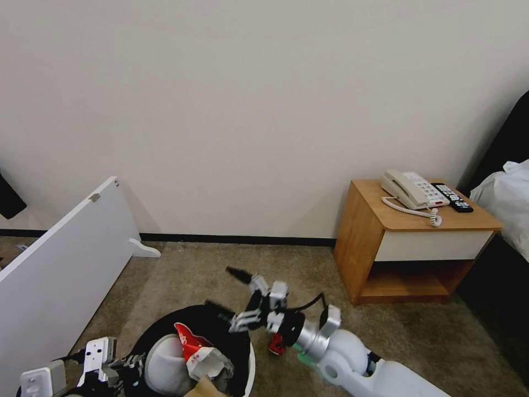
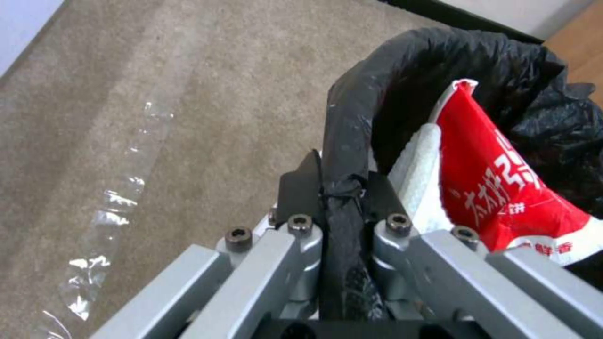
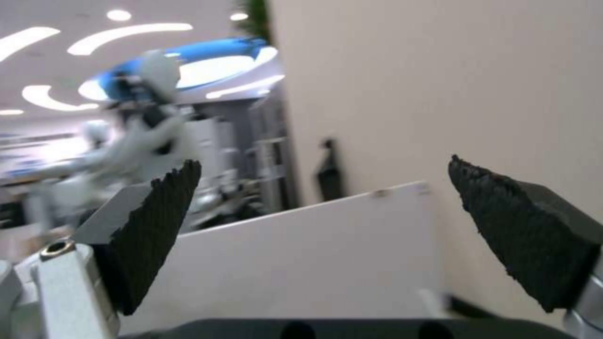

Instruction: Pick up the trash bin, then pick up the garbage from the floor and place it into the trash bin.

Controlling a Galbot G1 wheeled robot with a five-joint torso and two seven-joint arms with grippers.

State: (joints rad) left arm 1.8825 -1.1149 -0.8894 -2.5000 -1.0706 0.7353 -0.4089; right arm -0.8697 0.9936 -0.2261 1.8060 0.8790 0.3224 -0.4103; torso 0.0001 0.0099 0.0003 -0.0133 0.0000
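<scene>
The trash bin (image 1: 165, 326), white with a black bag over its rim, stands at the bottom of the head view. My left gripper (image 2: 342, 186) is shut on its bag-covered rim (image 2: 352, 117). Inside lie a white slipper (image 1: 165, 366), a red-and-white wrapper (image 2: 496, 188) and a corner of a brown paper bag (image 1: 206, 389). My right gripper (image 1: 226, 289) hangs open over the bin's far edge, with nothing between its pads (image 3: 157, 226). On the floor (image 1: 198, 270) under the right forearm lies a crushed red can (image 1: 275, 344).
A white board (image 1: 60, 264) leans at the left. A wooden nightstand (image 1: 408, 242) with a telephone (image 1: 413, 190) and a remote stands against the wall at the right, with white bedding (image 1: 507, 198) beyond it. A clear plastic strip (image 2: 113, 212) lies on the carpet beside the bin.
</scene>
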